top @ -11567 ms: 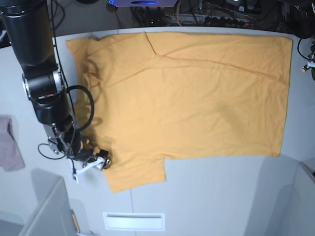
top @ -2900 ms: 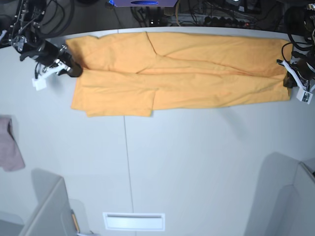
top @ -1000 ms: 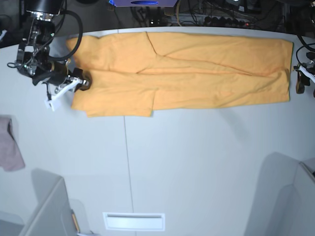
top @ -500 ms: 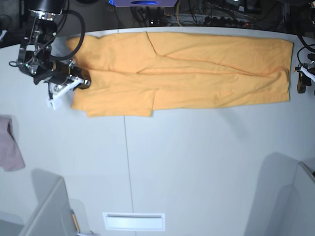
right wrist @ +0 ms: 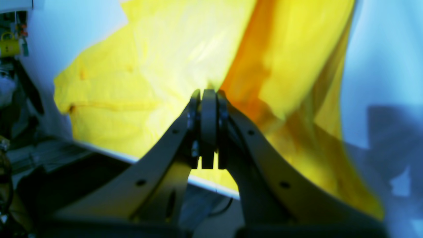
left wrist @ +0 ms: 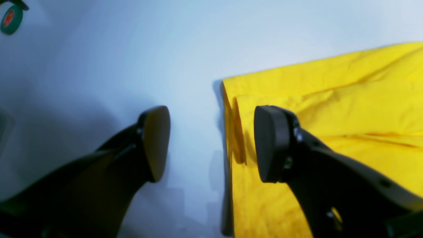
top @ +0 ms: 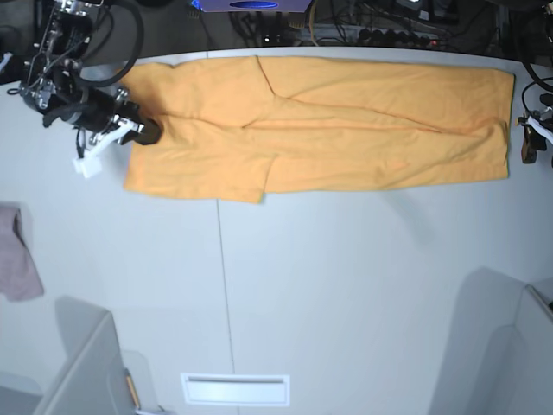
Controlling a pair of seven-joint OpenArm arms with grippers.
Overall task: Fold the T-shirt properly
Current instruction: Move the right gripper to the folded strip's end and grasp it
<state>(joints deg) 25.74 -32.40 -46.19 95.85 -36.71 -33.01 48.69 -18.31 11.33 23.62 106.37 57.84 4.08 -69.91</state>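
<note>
T-shirt (top: pixel 328 130) lay folded across upper frame; right pincer (top: pixel 149 132), upper left, closed, pinching its cloth; left pincer (top: pixel 529 156), right edge, gaped empty.

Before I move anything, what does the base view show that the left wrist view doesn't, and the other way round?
Only base: the right gripper shut on the T-shirt, the mauve cloth and the white rectangle at the near edge.

Only left wrist: a round green piece with a red centre, top left.

Both: the T-shirt's folded end, and the left gripper, whose open jaws stand apart in the wrist view.
</note>
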